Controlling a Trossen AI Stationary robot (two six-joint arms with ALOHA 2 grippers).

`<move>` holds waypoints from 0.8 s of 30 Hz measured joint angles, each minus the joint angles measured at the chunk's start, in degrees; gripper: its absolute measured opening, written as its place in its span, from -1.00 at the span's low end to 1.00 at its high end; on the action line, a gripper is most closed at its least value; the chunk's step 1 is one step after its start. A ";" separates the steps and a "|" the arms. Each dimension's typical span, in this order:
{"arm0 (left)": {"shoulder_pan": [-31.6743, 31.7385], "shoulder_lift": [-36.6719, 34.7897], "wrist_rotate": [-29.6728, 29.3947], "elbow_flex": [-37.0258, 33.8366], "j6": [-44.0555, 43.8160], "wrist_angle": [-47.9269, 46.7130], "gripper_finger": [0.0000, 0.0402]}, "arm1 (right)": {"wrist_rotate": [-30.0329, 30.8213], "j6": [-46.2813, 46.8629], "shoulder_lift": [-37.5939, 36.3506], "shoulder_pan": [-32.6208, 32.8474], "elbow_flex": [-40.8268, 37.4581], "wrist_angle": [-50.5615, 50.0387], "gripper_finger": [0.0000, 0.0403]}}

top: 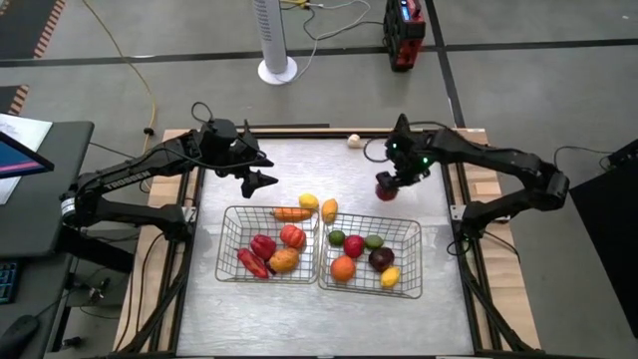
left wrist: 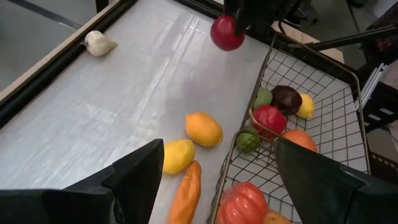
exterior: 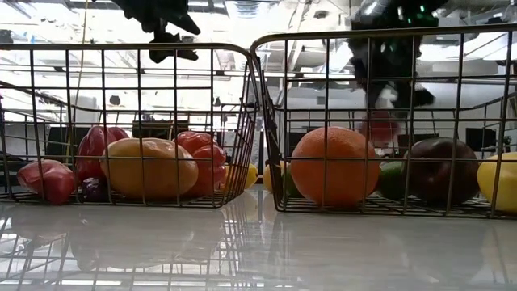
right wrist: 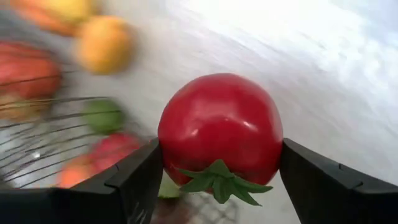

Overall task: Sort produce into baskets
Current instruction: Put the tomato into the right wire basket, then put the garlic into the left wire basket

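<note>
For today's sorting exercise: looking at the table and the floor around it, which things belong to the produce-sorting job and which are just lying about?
Part of the job:
- red tomato, gripped by the right gripper
- left basket and right basket
- loose carrot, two yellow fruits, whitish piece
- left gripper, open, waiting

Just lying about:
- white fan base
- red device
- yellow cable
</note>
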 joint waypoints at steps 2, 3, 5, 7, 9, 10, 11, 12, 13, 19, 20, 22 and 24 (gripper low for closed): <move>0.00 0.00 0.01 0.00 -0.02 -0.15 0.46 | -2.69 -1.99 0.00 1.18 3.64 0.19 0.58; 0.00 0.00 0.01 0.00 -0.16 -0.25 0.46 | -4.51 -3.20 0.00 2.10 5.41 0.58 0.58; 0.00 0.00 0.01 0.00 -0.45 -0.33 0.46 | -8.60 -5.10 -0.03 4.51 8.51 1.04 0.58; 0.00 0.00 0.01 0.00 -0.50 -0.32 0.46 | -11.31 -6.10 -0.07 7.97 10.40 0.91 0.59; 0.00 0.00 0.07 0.00 -0.59 -0.32 0.46 | -11.15 -6.19 -0.07 11.81 11.23 0.38 0.63; 0.00 0.00 0.13 0.00 -0.70 -0.32 0.46 | -10.47 -6.20 -0.07 13.54 11.24 -0.11 0.66; 0.00 0.00 0.14 0.00 -0.79 -0.30 0.46 | -9.56 -6.20 -0.05 15.08 11.23 -1.10 0.69; 0.00 0.00 0.14 0.00 -0.79 -0.32 0.46 | -8.95 -5.86 0.19 16.38 11.13 -2.21 0.74; 0.00 0.00 0.18 0.00 -0.79 -0.30 0.46 | -8.38 -5.16 0.50 17.50 10.97 -3.25 0.78; 0.02 0.00 0.36 0.00 -0.61 0.56 0.45 | -8.53 -3.12 2.89 18.80 10.82 -5.46 0.95; 0.02 0.00 0.36 0.00 -0.55 0.71 0.45 | -8.59 -3.14 3.00 18.36 10.83 -5.39 0.94; 0.02 0.00 0.36 0.00 -0.55 0.75 0.45 | -8.51 -3.74 3.06 17.26 10.83 -5.12 0.93; 0.02 0.00 0.30 0.00 -0.82 0.74 0.45 | -6.72 -4.47 3.02 15.24 10.88 -4.64 0.92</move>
